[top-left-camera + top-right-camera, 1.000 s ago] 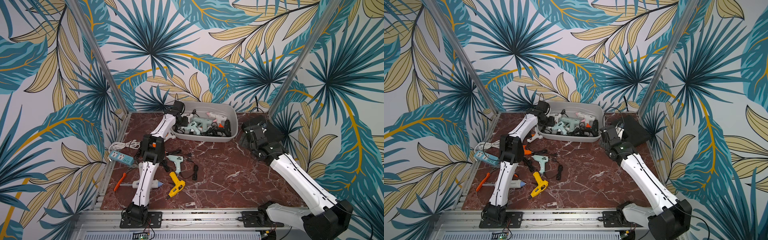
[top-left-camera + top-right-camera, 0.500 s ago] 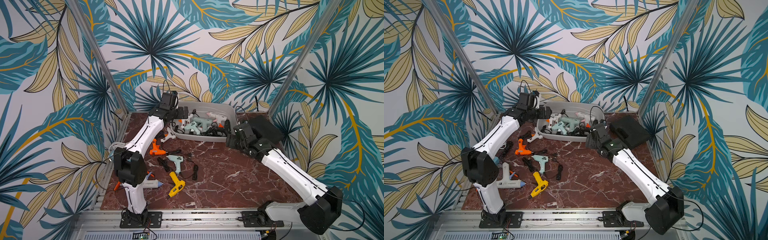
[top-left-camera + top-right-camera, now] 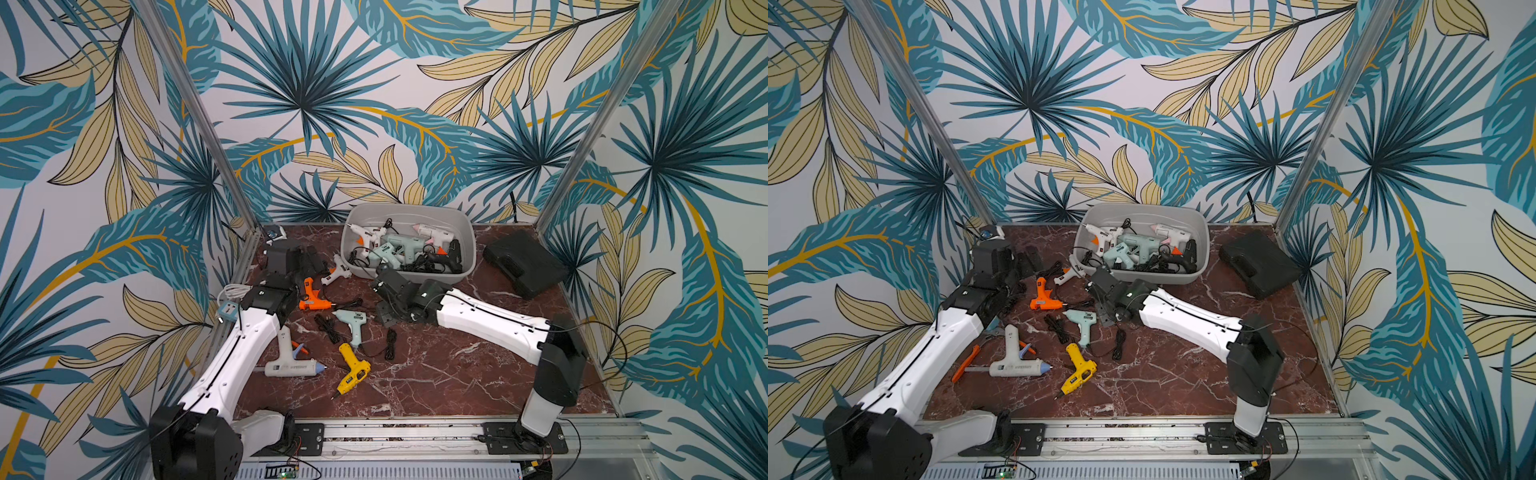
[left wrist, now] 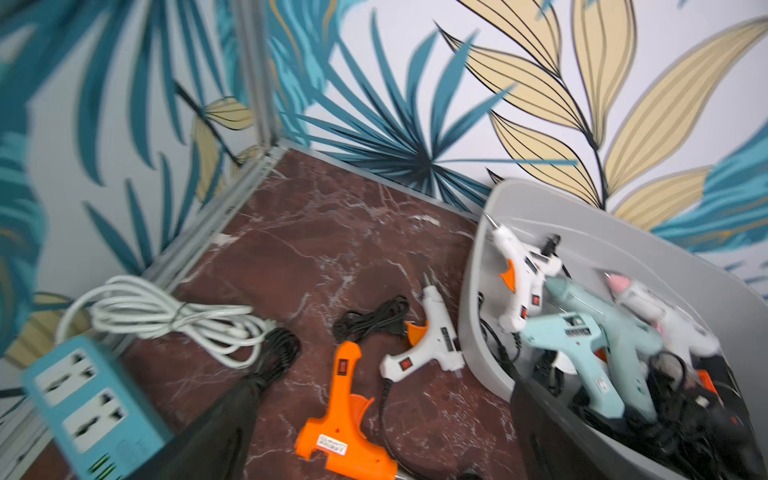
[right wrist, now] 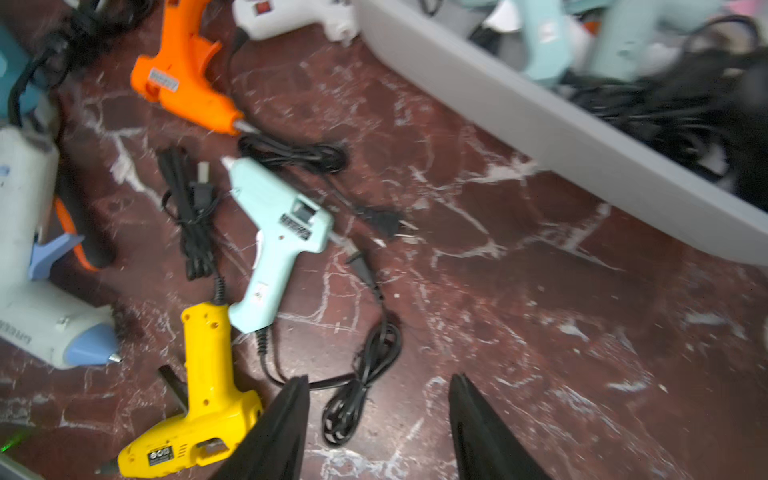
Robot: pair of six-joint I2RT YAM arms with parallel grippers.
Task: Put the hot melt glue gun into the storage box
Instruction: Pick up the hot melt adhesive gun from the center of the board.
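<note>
Storage box point(image 3: 409, 206) sits against the back wall at the far edge of the worktop point(image 3: 457, 374), several guns inside. The white glue gun point(image 3: 337, 272) lies just beside its near left corner. The orange glue gun point(image 3: 312, 297), teal glue gun point(image 3: 352, 322), yellow glue gun point(image 3: 353, 372) and grey glue gun point(image 3: 291, 365) spread nearer me, leftward. My left claw point(image 3: 312, 262) hangs released near the far left corner. My right claw point(image 5: 379, 379), released and empty, hovers over the teal one's cord point(image 5: 357, 399). Rightward I have bare worktop up to the black case point(image 3: 523, 262).

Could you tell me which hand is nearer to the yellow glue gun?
Right. The right hand hovers near the yellow glue gun; the left hand is far back, beyond the orange glue gun.
</note>
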